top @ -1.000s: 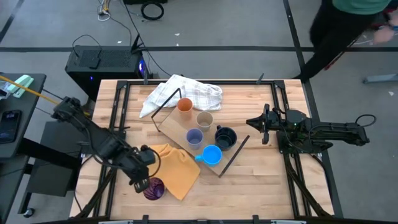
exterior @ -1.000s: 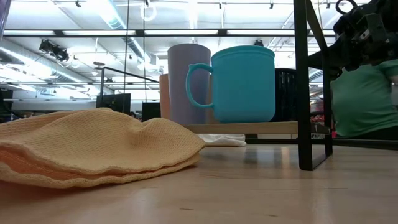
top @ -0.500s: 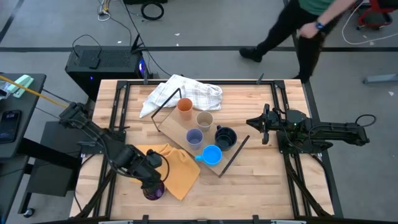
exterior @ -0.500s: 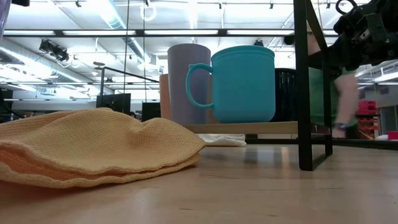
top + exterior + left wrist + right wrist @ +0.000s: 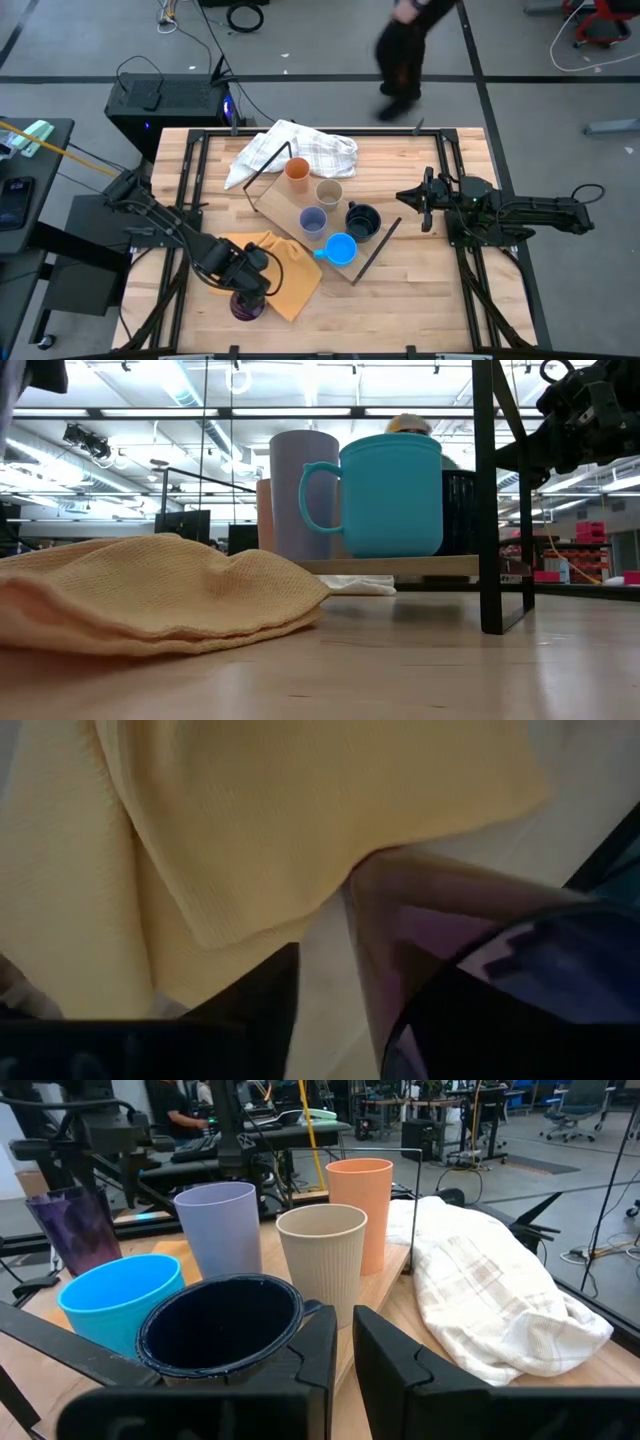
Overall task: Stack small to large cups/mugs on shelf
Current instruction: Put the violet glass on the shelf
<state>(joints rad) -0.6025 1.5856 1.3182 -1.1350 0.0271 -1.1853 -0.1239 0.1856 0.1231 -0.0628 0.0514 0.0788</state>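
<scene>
The dark purple cup [image 5: 243, 306] stands upright on the table near its near-left edge, beside the yellow cloth [image 5: 285, 268]; it also shows in the right wrist view [image 5: 65, 1230]. My left gripper [image 5: 250, 288] hangs over it, open, with the cup's rim [image 5: 470, 990] between its fingers. Five cups stand on the light-wood shelf [image 5: 285, 205]: orange [image 5: 297, 169], tan [image 5: 329, 192], lavender [image 5: 312, 222], the navy mug [image 5: 362, 220] and the blue mug [image 5: 341, 249]. My right gripper [image 5: 408, 198] waits, shut, right of the shelf. My left gripper comes at the purple cup from above, slanting from the table's left. One finger [image 5: 265, 1015] stands outside the cup's wall [image 5: 400, 930]. Whether either finger touches the cup, I cannot tell.
A white checked cloth [image 5: 295, 150] lies at the far side of the shelf. The shelf's black wire frame [image 5: 375, 250] juts toward the near right. Bare tabletop [image 5: 410, 300] lies near and right. A person [image 5: 405, 50] walks on the floor beyond the far edge.
My left gripper has moved down and slightly toward the table's right, coming over the purple cup and covering most of it. The cup has stayed in place. The person behind the table has walked from right toward left.
</scene>
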